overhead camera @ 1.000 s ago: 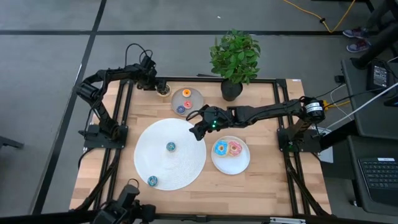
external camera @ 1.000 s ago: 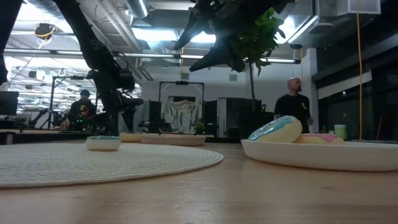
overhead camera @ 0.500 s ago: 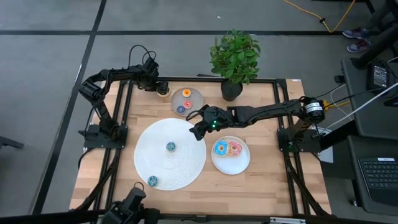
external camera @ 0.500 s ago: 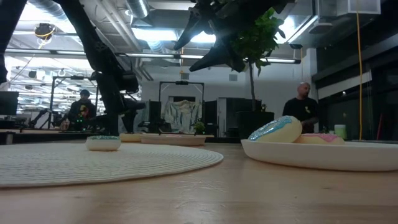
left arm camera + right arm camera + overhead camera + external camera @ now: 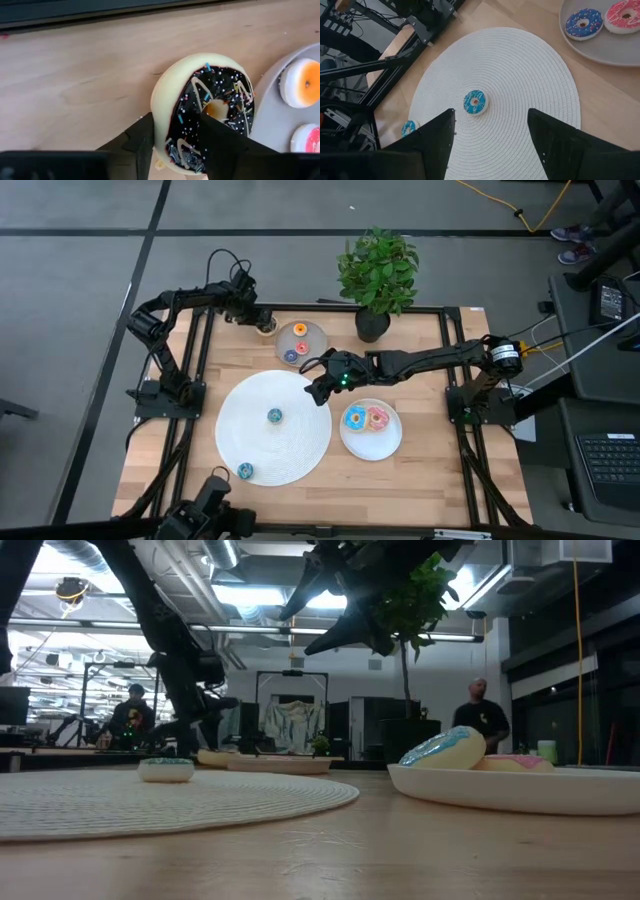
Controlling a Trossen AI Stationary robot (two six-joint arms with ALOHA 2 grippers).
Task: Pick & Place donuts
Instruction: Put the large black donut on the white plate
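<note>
left gripper (image 5: pixel 172 145): at far-left back corner of table, just beside the small grey plate; fingers straddle one side of the chocolate donut's ring, one finger on the outer rim, the other through the hole; closing on it, can't tell if the grip is firm yet
chocolate donut (image 5: pixel 210 107): cream base, dark icing with sprinkles, lying on bare wood, its edge right at the grey plate's rim
right gripper (image 5: pixel 318 387): hovering above the table at the far edge of the white mat, jaws spread wide, nothing between them
small grey plate (image 5: pixel 314 343): back of table, left of the plant pot; holds three tiny donuts
tiny donuts on grey plate: orange donut (image 5: pixel 300 329), red-pink donut (image 5: pixel 303 347), dark blue donut (image 5: pixel 291 356)
white woven mat (image 5: pixel 300 435): big round disc, centre-left of table
teal donut (image 5: pixel 274 415): near mat centre
second teal donut (image 5: pixel 245 470): at mat's near-left edge
white plate (image 5: pixel 371 447): right of mat, just beside it
blue donut (image 5: pixel 354 418): on white plate, left side
pink donut (image 5: pixel 378 418): on white plate, touching the blue one
potted plant (image 5: pixel 378 275): back edge, centre-right
background: person (image 5: pixel 478 722) standing in room behind table
</note>
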